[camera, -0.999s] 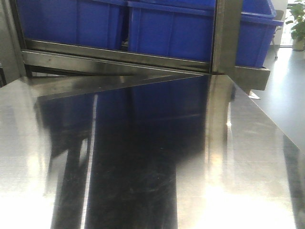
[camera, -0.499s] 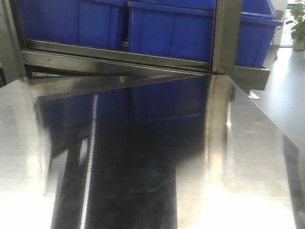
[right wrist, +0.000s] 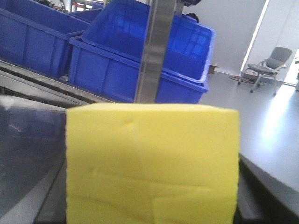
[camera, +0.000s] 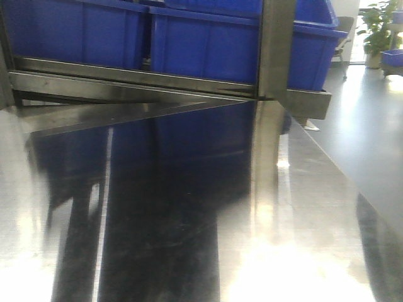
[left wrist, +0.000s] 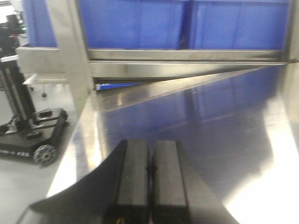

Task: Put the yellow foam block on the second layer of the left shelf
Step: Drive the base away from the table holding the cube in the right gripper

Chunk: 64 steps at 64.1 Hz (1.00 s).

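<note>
since the yellow block point(right wrist: 152, 163) fills the right wrist view from the centre down to 6 o'clock, i judge it is up in my right claw, though the fingers are hidden behind the foam and i cannot see the grip itself. my left claw point(left wrist: 150, 151) is pressed shut on nothing, low over the steel table point(camera: 302, 207), at 6 o'clock in its own view.

so the pick looks done and the placing is not. in the front view a steel rail point(camera: 138, 78) runs across at 10 to 12 o'clock with the blue bins point(camera: 201, 44) sitting behind it, and no yellow shows there. from the right wrist, the bins lie beyond the block at 10 to 12 o'clock, and an upright steel post point(right wrist: 154, 51) stands at 12 o'clock between me and them.

what's left, as i read it: turn right, away from this table and its bins, carry the block to the left shelf's second layer, set it down there, and let go.
</note>
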Each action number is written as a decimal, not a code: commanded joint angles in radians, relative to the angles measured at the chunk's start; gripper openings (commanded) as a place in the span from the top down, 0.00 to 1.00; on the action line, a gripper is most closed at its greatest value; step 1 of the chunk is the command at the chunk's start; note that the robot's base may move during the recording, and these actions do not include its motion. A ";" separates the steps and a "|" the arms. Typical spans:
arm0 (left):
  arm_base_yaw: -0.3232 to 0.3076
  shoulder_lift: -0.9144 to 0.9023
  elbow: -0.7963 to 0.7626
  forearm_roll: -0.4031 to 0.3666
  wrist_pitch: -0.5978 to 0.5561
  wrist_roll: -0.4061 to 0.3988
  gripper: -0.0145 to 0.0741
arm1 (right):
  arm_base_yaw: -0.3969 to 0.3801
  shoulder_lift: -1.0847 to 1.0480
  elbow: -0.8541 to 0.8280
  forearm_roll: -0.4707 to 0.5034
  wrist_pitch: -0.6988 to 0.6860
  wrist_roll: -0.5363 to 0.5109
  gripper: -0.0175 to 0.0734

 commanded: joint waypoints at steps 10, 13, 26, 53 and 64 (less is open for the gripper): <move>-0.008 -0.015 0.028 -0.003 -0.084 -0.004 0.68 | -0.007 0.011 -0.029 -0.005 -0.086 -0.002 0.46; -0.008 -0.015 0.028 -0.003 -0.084 -0.004 0.68 | -0.007 0.011 -0.029 -0.005 -0.086 -0.002 0.46; -0.008 -0.015 0.028 -0.003 -0.084 -0.004 0.68 | -0.007 0.012 -0.029 -0.005 -0.086 -0.002 0.46; -0.008 -0.015 0.028 -0.003 -0.084 -0.004 0.68 | -0.007 0.013 -0.029 -0.005 -0.087 -0.002 0.46; -0.008 -0.015 0.028 -0.003 -0.084 -0.004 0.68 | -0.007 0.013 -0.029 -0.005 -0.087 -0.002 0.46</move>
